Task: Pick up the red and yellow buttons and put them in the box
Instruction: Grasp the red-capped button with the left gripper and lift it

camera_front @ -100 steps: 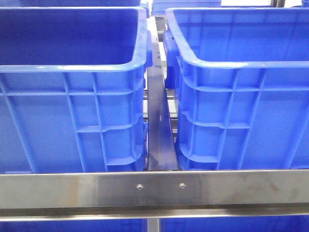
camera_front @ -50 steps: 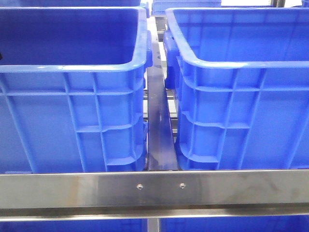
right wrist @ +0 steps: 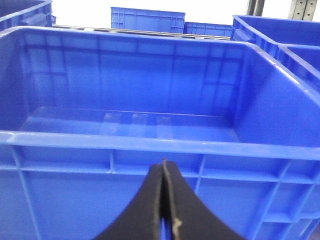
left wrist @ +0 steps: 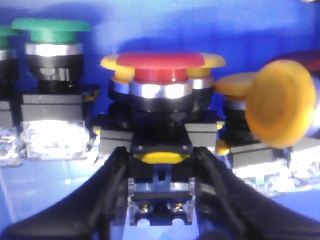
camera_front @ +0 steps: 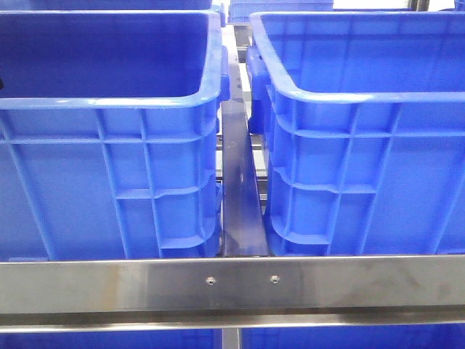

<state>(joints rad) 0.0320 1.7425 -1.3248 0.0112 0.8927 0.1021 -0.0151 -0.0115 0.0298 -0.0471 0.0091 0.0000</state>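
In the left wrist view a red button point(left wrist: 159, 62) with a wide dome cap stands upright on its black and clear base block. Yellow caps show just behind it. My left gripper point(left wrist: 161, 165) has its black fingers point(left wrist: 112, 185) pressed on both sides of that base block. A yellow button point(left wrist: 280, 102) lies tilted beside it. My right gripper point(right wrist: 163, 167) is shut and empty, just outside the near wall of an empty blue box point(right wrist: 150, 142). Neither gripper shows in the front view.
A green button point(left wrist: 52, 30) and other buttons stand beside the red one on a blue floor. In the front view two deep blue crates, left point(camera_front: 109, 102) and right point(camera_front: 363, 94), sit behind a steel rail point(camera_front: 232, 283) with a narrow gap between them.
A small dark sliver has appeared at the left edge of the front view, inside the left crate. Nothing else has visibly moved.
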